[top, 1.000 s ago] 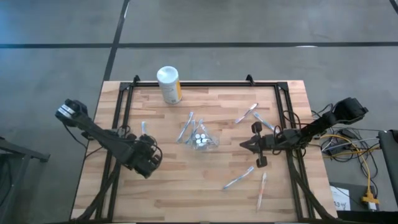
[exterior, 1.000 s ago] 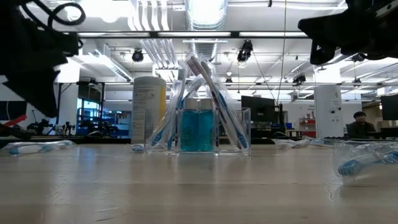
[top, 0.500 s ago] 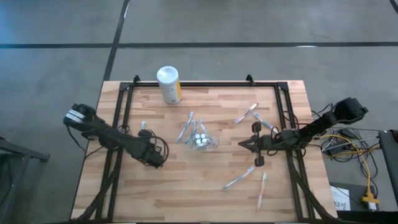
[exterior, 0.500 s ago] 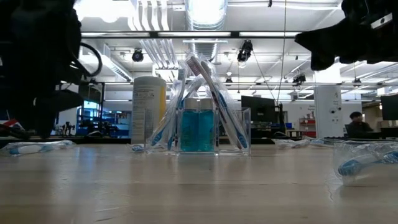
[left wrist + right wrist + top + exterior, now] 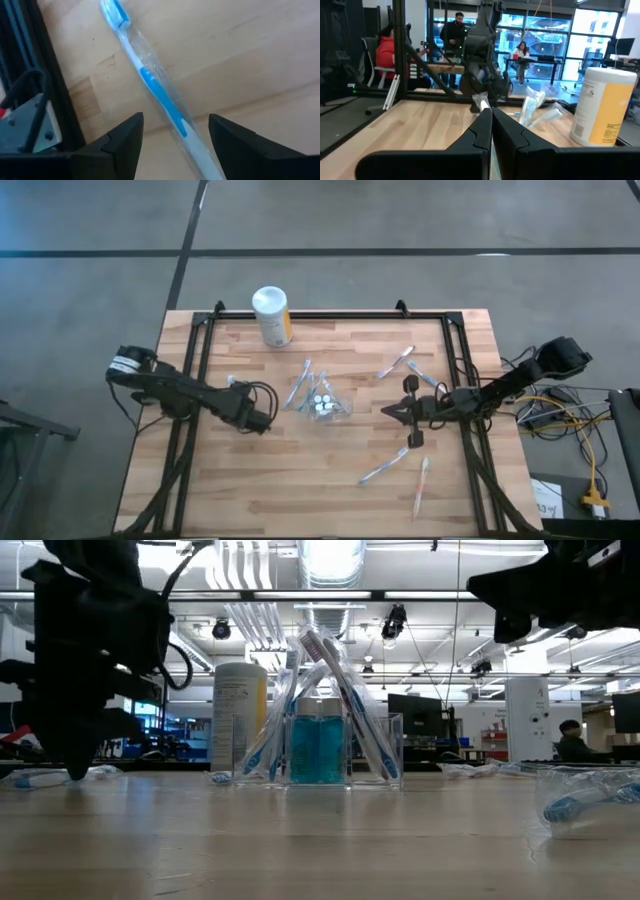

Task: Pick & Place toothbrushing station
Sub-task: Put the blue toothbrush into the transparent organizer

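Left hand (image 5: 172, 135), fingers spread, poised over a wrapped toothbrush (image 5: 152, 92) lying flat on the tabletop (image 5: 300, 470) left of centre in the high view, long axis passing between the fingers; right hand (image 5: 390, 411), pressed together, farther off at right.

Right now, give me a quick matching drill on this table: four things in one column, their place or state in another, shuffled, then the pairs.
Things:
1. left gripper
2. right gripper
3. clear cup
4. white canister

States:
A. at the table's far edge
B. shut, empty
C. mid-table, holding teal tubes
D. open over a wrapped toothbrush

Pairs: 1-D, 2-B, 3-C, 4-A
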`<state>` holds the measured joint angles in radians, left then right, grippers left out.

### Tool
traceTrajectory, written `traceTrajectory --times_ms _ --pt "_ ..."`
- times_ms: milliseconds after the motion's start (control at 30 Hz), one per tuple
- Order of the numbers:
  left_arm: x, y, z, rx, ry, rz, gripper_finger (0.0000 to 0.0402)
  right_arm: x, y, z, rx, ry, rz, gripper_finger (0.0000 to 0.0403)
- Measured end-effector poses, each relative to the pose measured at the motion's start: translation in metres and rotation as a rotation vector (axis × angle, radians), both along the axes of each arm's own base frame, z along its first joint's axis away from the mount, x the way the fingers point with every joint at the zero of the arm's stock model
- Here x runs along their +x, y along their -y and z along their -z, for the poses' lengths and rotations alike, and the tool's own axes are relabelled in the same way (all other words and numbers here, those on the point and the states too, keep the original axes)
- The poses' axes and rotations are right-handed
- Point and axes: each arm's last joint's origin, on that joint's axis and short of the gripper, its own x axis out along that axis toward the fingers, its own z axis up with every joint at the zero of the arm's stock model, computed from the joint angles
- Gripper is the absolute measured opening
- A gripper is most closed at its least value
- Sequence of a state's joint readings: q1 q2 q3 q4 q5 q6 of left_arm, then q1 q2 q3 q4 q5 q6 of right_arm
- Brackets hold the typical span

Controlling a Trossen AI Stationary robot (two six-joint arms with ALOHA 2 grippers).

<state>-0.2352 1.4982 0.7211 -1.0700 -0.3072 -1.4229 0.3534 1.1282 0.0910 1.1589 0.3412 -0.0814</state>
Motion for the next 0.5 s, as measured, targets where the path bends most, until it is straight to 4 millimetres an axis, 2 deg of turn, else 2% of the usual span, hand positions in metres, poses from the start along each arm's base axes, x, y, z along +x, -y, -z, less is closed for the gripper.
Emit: traceTrajectory --times_ms 200,400,500 --pt "-0.009 -0.005 0.021 -0.053 0.027 0.006 0.0228 0.001 0.000 -0.001 0.003 0.000 -0.001 0.0008" --pt "-0.010 -0.005 0.022 -0.070 0.037 0.014 0.0226 0.001 0.000 0.001 -0.010 -0.012 0.000 0.0008" --pt "-0.008 -0.005 0.021 -0.083 0.037 0.064 0.0213 0.001 0.000 0.001 -0.014 -0.019 0.000 0.0008"
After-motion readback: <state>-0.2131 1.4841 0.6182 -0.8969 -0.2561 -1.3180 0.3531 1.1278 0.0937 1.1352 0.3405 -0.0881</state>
